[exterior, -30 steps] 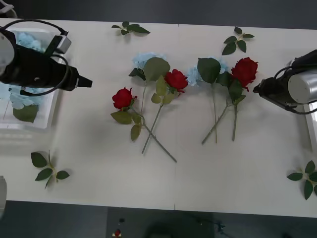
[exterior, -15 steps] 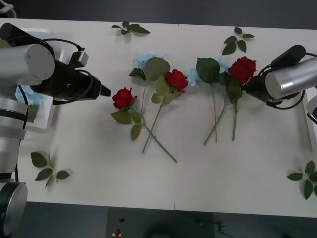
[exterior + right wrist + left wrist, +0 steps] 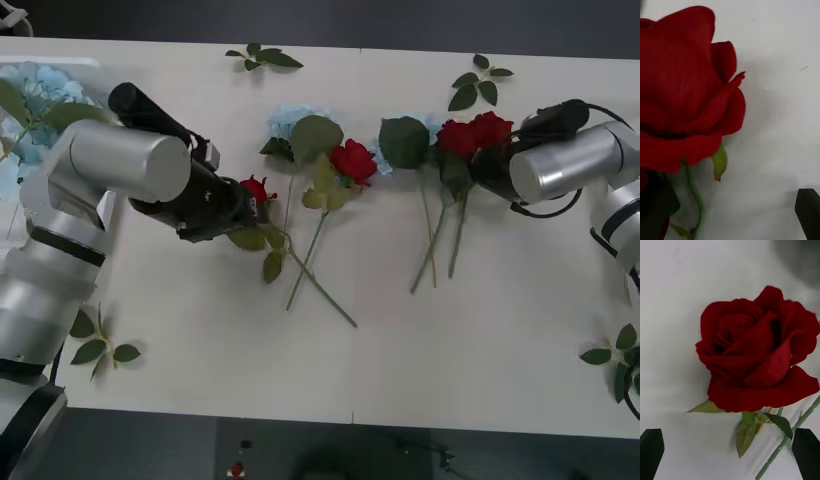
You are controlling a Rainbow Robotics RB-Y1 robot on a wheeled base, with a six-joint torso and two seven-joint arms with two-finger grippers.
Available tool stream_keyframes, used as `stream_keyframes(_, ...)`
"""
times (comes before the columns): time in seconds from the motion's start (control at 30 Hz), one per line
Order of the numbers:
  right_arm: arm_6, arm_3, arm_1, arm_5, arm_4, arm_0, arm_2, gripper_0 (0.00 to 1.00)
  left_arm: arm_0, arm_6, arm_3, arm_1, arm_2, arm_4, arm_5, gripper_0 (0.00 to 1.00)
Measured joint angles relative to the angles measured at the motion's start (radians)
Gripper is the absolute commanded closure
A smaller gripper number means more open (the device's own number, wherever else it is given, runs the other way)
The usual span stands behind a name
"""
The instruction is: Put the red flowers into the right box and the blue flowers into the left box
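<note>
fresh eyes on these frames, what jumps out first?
Both arms reach in toward the middle of the white table, each at a deep-red artificial rose. The left gripper is open at the leftmost red rose; the right gripper is against the pair of red blooms on the right. Pale blue fluffy flower clusters already lie in the white translucent bin at far left.

Red flowers: deep red blooms, green stems, green leaves.
Blue flowers: pale sky-blue clusters, dark green leaves.
Left box: white, pale blue and green contents.
Table: plain white.
Leaf sprigs: dark green.
Left gripper: black fingers; silver-grey arm with black wrist.
Right gripper: black finger; silver-grey arm.
</note>
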Motion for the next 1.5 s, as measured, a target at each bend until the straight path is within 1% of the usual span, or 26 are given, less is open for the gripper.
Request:
stream_keyframes(0.17, 0.0, 0.0, 0.032, 0.002, 0.06, 0.0, 0.0, 0.0, -0.023, 0.113, 0.0, 0.0, -0.115, -0.063, -0.031, 0.0)
stream_keyframes(0.3, 0.0, -0.001, 0.044, 0.039, 0.112, -0.005, 0.005, 0.0, -0.038, 0.197, -0.001, 0.0, -0.164, -0.09, -0.041, 0.0)
stream_keyframes(0.47, -0.002, 0.017, 0.043, 0.07, 0.155, -0.033, 0.085, 0.0, -0.056, 0.255, -0.003, 0.0, -0.211, -0.158, -0.041, 0.0)
stream_keyframes(0.5, -0.003, 0.029, 0.043, 0.071, 0.155, -0.046, 0.101, 0.03, -0.061, 0.288, -0.003, 0.0, -0.226, -0.175, -0.041, 0.0)
stream_keyframes(0.53, -0.003, 0.043, 0.043, 0.071, 0.153, -0.058, 0.115, 0.15, -0.067, 0.319, -0.004, 0.0, -0.241, -0.19, -0.041, 0.0)
stream_keyframes(0.57, -0.003, 0.056, 0.044, 0.071, 0.148, -0.07, 0.125, 0.33, -0.071, 0.344, -0.004, 0.0, -0.255, -0.202, -0.041, 0.0)
stream_keyframes(0.6, -0.003, 0.068, 0.045, 0.071, 0.145, -0.079, 0.13, 0.37, -0.074, 0.359, -0.004, 0.0, -0.265, -0.211, -0.041, 0.0)
stream_keyframes(0.67, -0.003, 0.089, 0.049, 0.07, 0.142, -0.092, 0.129, 0.37, -0.075, 0.363, -0.004, 0.0, -0.275, -0.224, -0.041, 0.0)
stream_keyframes(0.7, -0.003, 0.096, 0.052, 0.07, 0.142, -0.094, 0.124, 0.95, -0.075, 0.363, -0.004, 0.0, -0.276, -0.228, -0.041, 0.0)
stream_keyframes(0.73, -0.003, 0.099, 0.054, 0.07, 0.142, -0.095, 0.118, 1.0, -0.075, 0.363, -0.004, 0.0, -0.275, -0.23, -0.041, 0.0)
stream_keyframes(0.83, -0.003, 0.103, 0.056, 0.07, 0.141, -0.094, 0.102, 1.0, -0.075, 0.363, 0.008, 0.0, -0.275, -0.23, -0.049, 0.0)
stream_keyframes(1.2, -0.003, 0.103, 0.056, 0.069, 0.107, -0.094, 0.1, 1.0, -0.075, 0.351, 0.121, 0.0, -0.275, -0.217, -0.227, 0.0)
stream_keyframes(1.33, -0.003, 0.103, 0.056, 0.068, 0.099, -0.094, 0.1, 1.0, -0.075, 0.344, 0.141, 0.0, -0.275, -0.218, -0.263, 0.0)
stream_keyframes(1.37, -0.003, 0.103, 0.056, 0.068, 0.099, -0.094, 0.1, 1.0, -0.075, 0.336, 0.141, 0.0, -0.275, -0.219, -0.268, 0.07)
stream_keyframes(1.4, -0.003, 0.103, 0.056, 0.068, 0.097, -0.094, 0.1, 1.0, -0.075, 0.326, 0.141, 0.0, -0.275, -0.221, -0.271, 0.2)
stream_keyframes(1.43, -0.003, 0.103, 0.055, 0.066, 0.089, -0.095, 0.1, 1.0, -0.075, 0.316, 0.141, 0.0, -0.275, -0.226, -0.276, 0.37)
stream_keyframes(1.47, -0.003, 0.102, 0.052, 0.063, 0.069, -0.095, 0.1, 1.0, -0.075, 0.308, 0.141, 0.0, -0.275, -0.231, -0.281, 0.48)
stream_keyframes(1.5, -0.003, 0.099, 0.047, 0.057, 0.044, -0.095, 0.1, 1.0, -0.075, 0.3, 0.142, 0.0, -0.275, -0.236, -0.288, 0.54)
